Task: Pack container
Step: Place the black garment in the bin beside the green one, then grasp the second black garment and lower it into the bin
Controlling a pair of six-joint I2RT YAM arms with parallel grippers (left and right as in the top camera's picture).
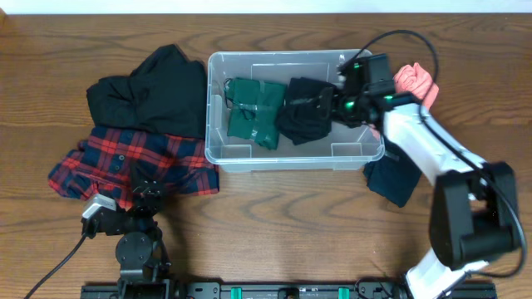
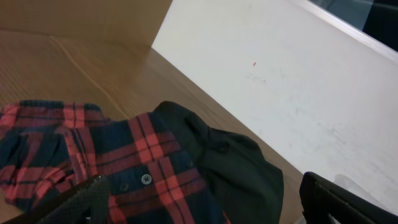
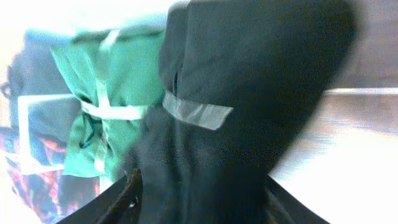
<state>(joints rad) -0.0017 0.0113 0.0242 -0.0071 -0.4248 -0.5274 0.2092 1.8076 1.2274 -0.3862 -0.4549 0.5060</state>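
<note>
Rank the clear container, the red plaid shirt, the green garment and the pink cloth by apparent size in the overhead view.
Largest to smallest:
1. clear container
2. red plaid shirt
3. green garment
4. pink cloth, though the right arm partly hides it, so its full size is unsure.

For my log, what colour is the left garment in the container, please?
The garment is dark green; clearest overhead.
</note>
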